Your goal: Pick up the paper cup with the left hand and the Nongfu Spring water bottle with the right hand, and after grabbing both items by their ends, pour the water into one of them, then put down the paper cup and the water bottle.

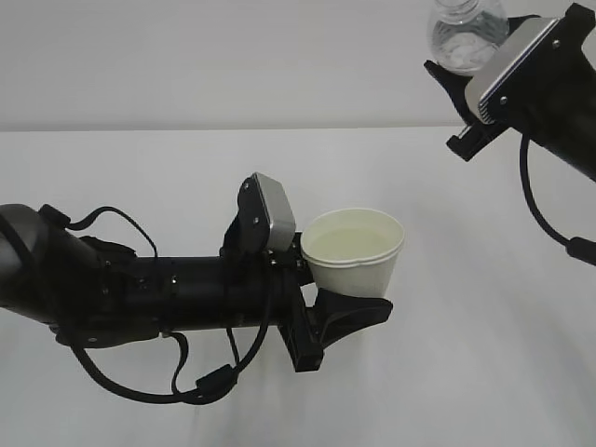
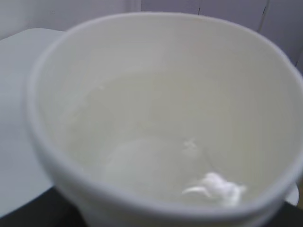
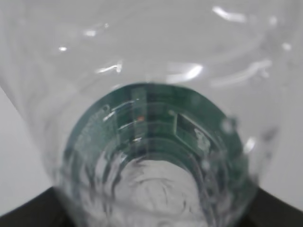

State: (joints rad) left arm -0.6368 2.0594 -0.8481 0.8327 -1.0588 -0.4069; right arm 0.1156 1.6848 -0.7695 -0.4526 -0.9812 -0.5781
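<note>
Gripping the paper cup [image 1: 355, 250] upright above the table [image 1: 447, 372], the left hand [image 1: 328, 303] hides its base; water [image 1: 349, 244] shows inside. The right hand [image 1: 458, 93] clamps the Nongfu Spring water bottle [image 1: 466, 33], cropped at the frame top.

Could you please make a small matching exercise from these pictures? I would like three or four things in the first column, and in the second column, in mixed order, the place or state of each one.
Things:
1. paper cup
2. Nongfu Spring water bottle
3. water
4. table

Places or states:
A. inside the cup, pale in colour
B. white and flat, below both arms
C. held by the left gripper, upright, mouth open to the top
D. held high at the upper right by the right gripper, clear and ribbed

Pairs: 1-C, 2-D, 3-A, 4-B
</note>
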